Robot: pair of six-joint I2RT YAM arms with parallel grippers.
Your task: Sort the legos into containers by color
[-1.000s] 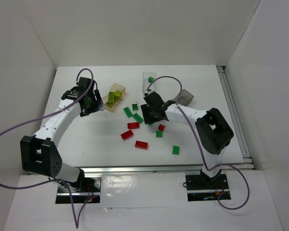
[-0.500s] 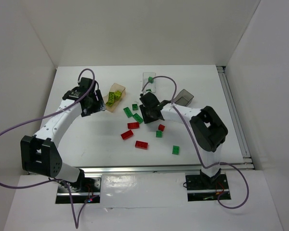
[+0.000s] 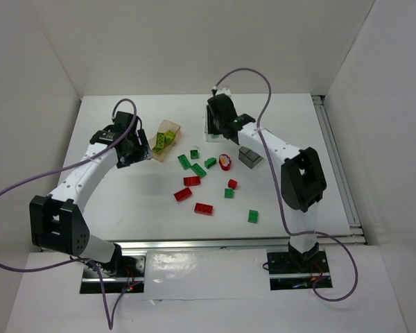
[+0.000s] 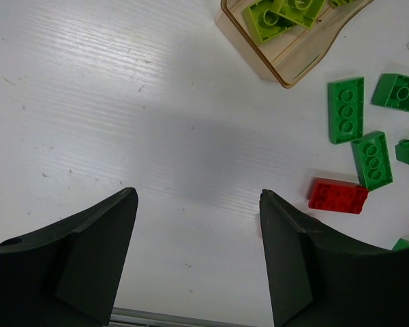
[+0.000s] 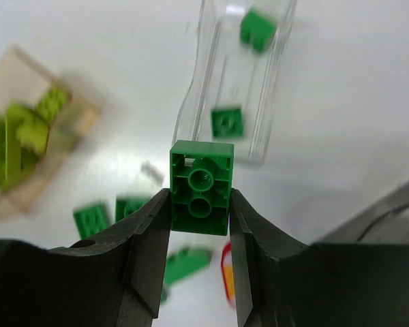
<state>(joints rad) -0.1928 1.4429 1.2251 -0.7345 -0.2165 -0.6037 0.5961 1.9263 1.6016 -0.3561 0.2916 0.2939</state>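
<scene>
My right gripper (image 5: 200, 204) is shut on a dark green lego (image 5: 202, 187) and holds it in the air just short of the clear container (image 5: 235, 82), which has two dark green legos in it. In the top view the right gripper (image 3: 218, 119) hangs over the clear container (image 3: 208, 134). My left gripper (image 4: 198, 197) is open and empty above bare table, beside the orange-tan container (image 4: 286, 68) of yellow-green legos (image 4: 273, 10). Dark green legos (image 3: 199, 170) and red legos (image 3: 191, 181) lie scattered mid-table. The dark grey container (image 3: 249, 157) sits under the right forearm.
A small red and yellow round thing (image 3: 225, 161) lies beside the loose legos. White walls close in the table on the left, back and right. A metal rail (image 3: 336, 166) runs along the right edge. Cables loop over both arms.
My right gripper rose from the loose legos with the green lego and swung back over the clear container. The grey container now sits nearer the middle. The left arm barely moved.
</scene>
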